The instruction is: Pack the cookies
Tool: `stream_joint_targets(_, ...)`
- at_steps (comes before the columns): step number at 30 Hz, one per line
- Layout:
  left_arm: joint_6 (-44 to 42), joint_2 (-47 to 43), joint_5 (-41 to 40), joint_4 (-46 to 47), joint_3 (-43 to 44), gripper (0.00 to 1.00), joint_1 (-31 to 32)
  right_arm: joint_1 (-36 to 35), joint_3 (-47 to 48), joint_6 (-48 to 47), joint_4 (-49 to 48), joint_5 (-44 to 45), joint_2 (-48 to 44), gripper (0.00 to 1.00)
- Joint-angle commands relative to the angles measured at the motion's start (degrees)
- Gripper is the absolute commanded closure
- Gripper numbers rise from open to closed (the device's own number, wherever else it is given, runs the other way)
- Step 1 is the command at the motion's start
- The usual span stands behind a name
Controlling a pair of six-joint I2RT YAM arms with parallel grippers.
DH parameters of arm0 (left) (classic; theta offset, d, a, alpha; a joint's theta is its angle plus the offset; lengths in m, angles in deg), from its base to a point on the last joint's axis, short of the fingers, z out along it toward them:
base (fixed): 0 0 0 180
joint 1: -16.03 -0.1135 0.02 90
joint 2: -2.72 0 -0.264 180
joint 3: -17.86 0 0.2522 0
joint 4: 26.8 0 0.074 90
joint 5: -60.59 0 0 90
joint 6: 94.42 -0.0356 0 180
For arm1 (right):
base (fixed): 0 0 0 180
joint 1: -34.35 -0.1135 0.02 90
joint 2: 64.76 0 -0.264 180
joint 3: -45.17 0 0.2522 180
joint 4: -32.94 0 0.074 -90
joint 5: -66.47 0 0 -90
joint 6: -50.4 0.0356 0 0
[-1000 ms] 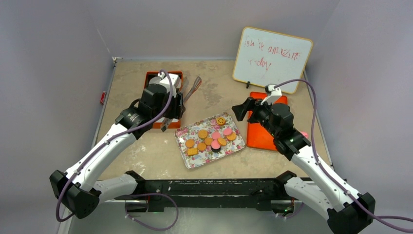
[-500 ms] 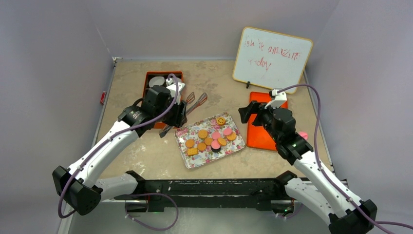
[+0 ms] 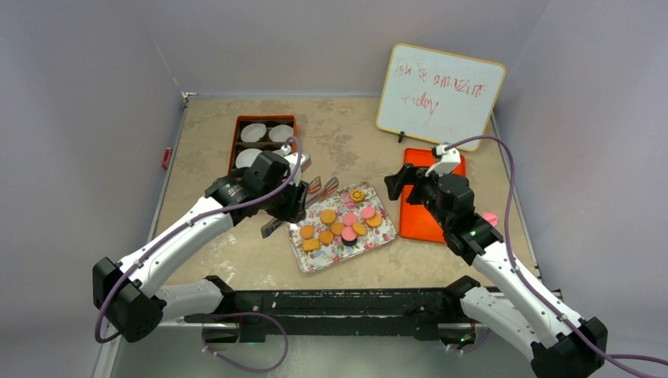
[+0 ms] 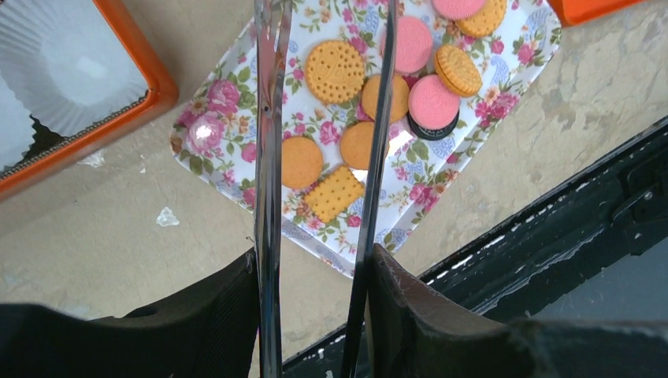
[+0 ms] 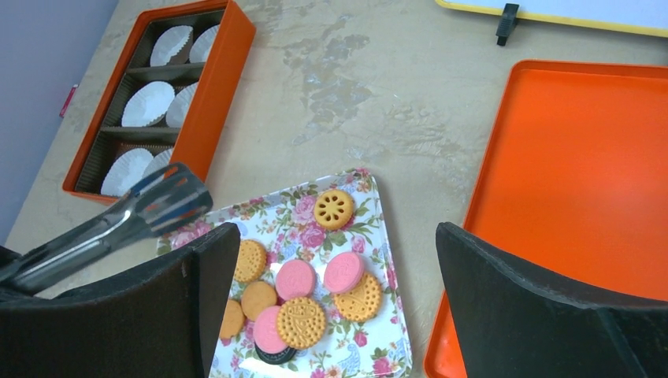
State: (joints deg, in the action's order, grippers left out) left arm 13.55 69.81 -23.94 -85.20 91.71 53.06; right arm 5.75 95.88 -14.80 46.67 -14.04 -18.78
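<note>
**Tongs over the tray, right side idle**

My left pincer (image 4: 315,266) is clenched on the handles of metal tongs (image 4: 269,157). Their two blades stand apart and reach out over the left part of a floral tray (image 4: 206,130). Whether the tips touch anything, I cannot tell.

The cookies (image 4: 335,71) all lie on that tray, which sits mid-surface toward the near edge. They are mostly orange-tan and pink rounds, plus one square, one dark under a pink one, and one yellow patterned at the far side.

My right pincer (image 5: 337,236) is released, jaws wide, holding nothing, above the left edge of a flat orange lid (image 5: 567,173) just right of the tray.

An orange box (image 5: 213,87) of white paper cups (image 5: 147,102) sits toward the far-left corner of the surface (image 3: 346,134). A whiteboard (image 3: 439,90) stands at the far-right corner.
</note>
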Motion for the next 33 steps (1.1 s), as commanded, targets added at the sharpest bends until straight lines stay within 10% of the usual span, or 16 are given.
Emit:
stream_joint_targets(1, 2.9, 1.3, -4.4, -2.0, -0.2, 0.56, 3.7, -0.1, -0.7, 0.3, -2.8, 0.1, 0.2, 0.03)
stream_joint_targets(13, 7.1, 9.9, -21.9, -9.2, 3.5, 0.56, 15.0, -0.1, -1.1, 0.6, -3.0, -0.5, 0.2, 0.03)
stream_joint_targets(33, 9.2, 15.4, -24.9, -10.1, 7.0, 0.53, 21.6, -0.1, -2.0, 1.0, -2.7, -0.6, -1.2, 0.02)
